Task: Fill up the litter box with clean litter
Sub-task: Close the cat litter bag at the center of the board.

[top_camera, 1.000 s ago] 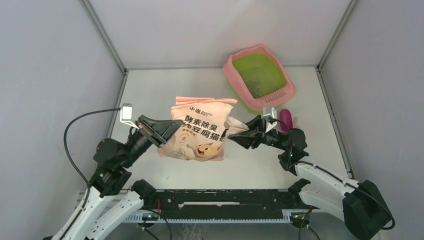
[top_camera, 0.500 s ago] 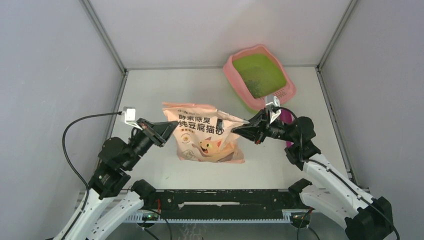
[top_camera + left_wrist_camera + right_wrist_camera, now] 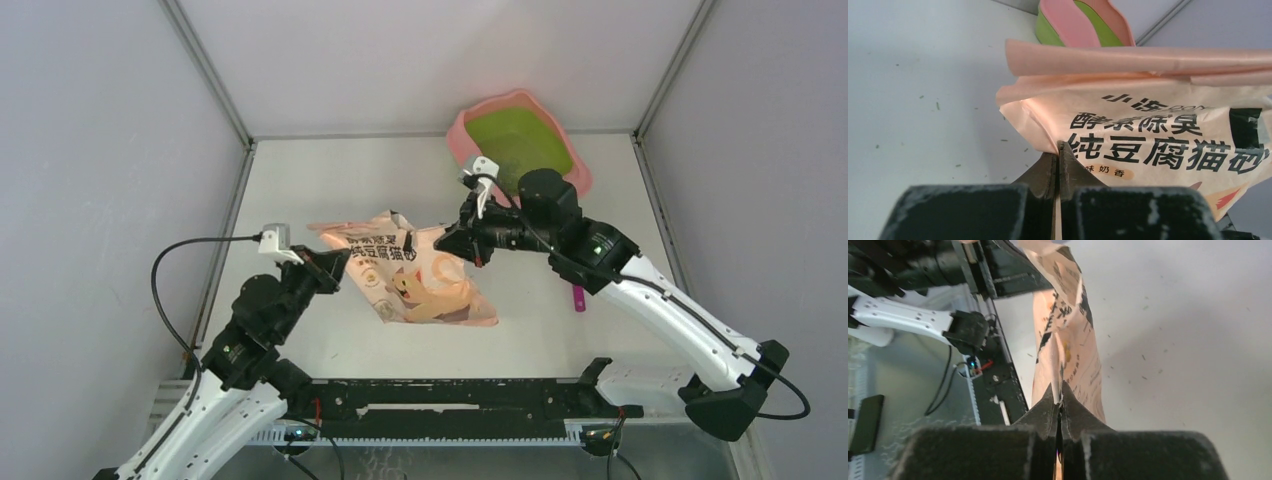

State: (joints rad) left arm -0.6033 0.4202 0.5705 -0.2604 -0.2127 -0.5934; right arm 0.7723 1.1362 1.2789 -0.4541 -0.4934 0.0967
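**Tools clamp bag (image 3: pixel 430 290); litter box (image 3: pixel 457 140) lies beyond**

The left tool (image 3: pixel 335 262) and the right tool (image 3: pixel 450 245) each pinch a bag edge, shut on it. The litter box sits just beyond the right tool, so the right arm is nearer.

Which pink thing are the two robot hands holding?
The peach-pink printed bag: the left gripper and right gripper both pinch it. The pink-rimmed litter box and magenta scoop are in neither gripper.

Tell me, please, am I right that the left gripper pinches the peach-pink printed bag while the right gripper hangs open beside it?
No: the right gripper is shut on the peach-pink printed bag too, per the right wrist view; the left gripper pinches it.
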